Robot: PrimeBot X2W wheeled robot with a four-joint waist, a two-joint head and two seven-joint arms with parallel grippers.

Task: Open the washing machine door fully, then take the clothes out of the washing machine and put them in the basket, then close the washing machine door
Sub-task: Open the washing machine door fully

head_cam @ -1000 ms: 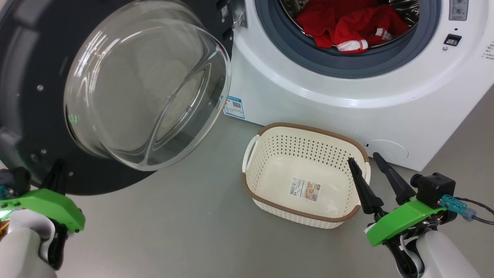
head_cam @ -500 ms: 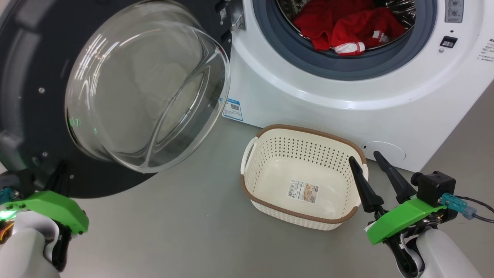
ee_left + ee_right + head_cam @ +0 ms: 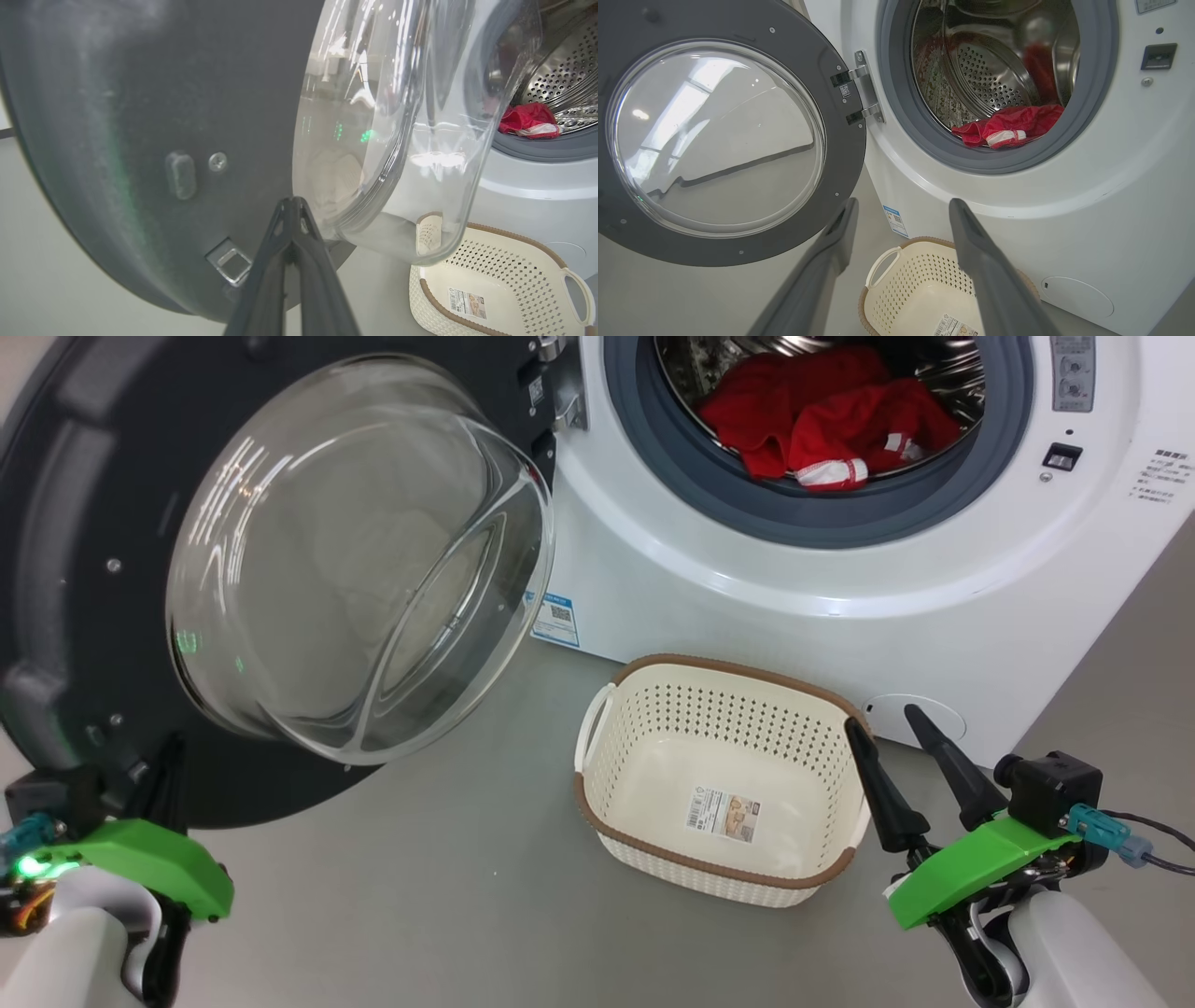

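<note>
Inside the drum, head view: the clothes lie at the front lip of the washing machine, up ahead of the right gripper, the nearer one, fingers apart.
Basket, head view: the basket stands empty on the floor, just beside that gripper.
Door, left wrist view: left gripper, closed on nothing, tips near the lower rim of the washing machine door.
Drum, right wrist view: the heap lies crosswise above and to the right of the gap between the fingers.

Clothes in machine (basket before it).
</note>
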